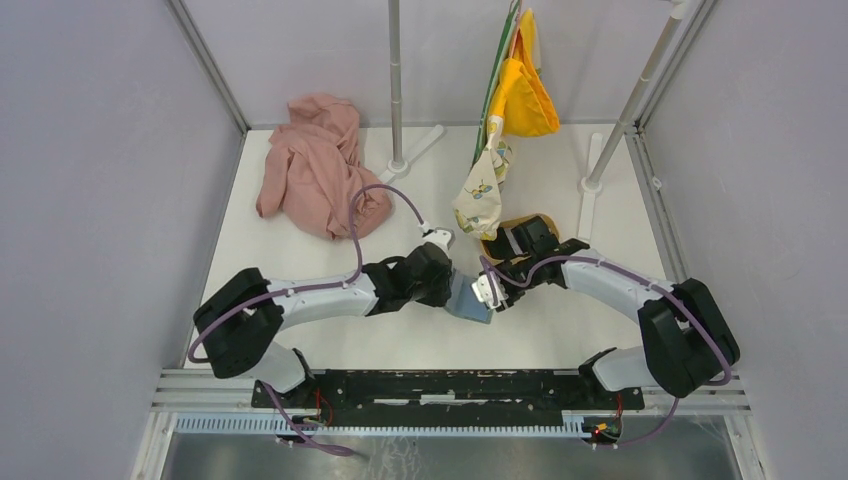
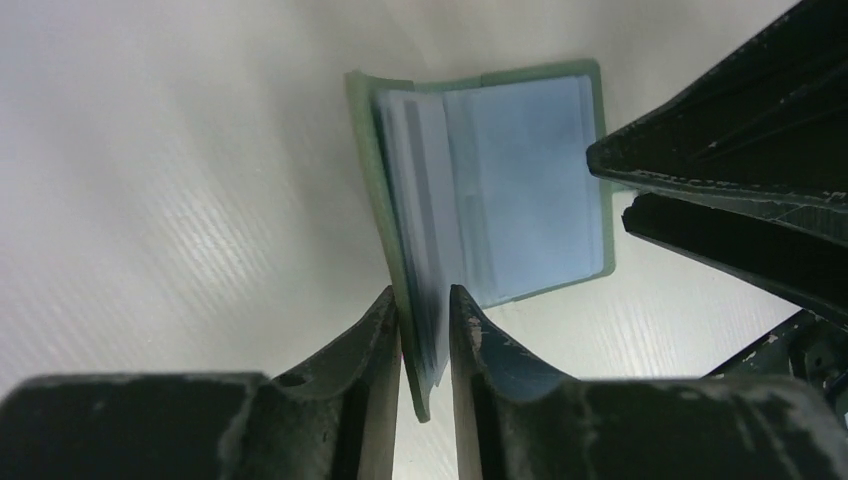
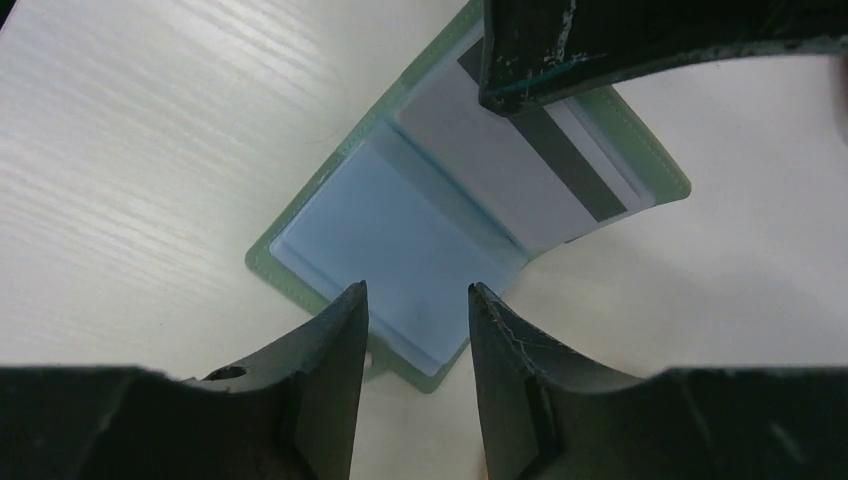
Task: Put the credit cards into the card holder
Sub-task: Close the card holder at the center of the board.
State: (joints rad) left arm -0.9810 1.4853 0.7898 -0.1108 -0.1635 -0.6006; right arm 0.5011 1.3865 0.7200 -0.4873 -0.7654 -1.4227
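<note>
The sage-green card holder (image 1: 468, 298) lies open on the white table between both arms. One half lies flat, its pale blue inside (image 3: 395, 235) facing up. The other half (image 2: 385, 200) stands raised, and my left gripper (image 2: 425, 300) is slightly open around it, a finger on each side. A pale grey credit card (image 3: 520, 185) with a dark stripe sits in that raised half under the left fingers (image 3: 620, 45). My right gripper (image 3: 418, 290) hovers open just above the flat half's back right corner, with nothing between its fingers.
A crumpled pink cloth (image 1: 315, 165) lies at the back left. A pole on a white base (image 1: 397, 110) stands at the back centre, yellow and patterned cloths (image 1: 520, 90) hang beside it. A light-wood tray (image 1: 492, 245) sits partly under the right arm.
</note>
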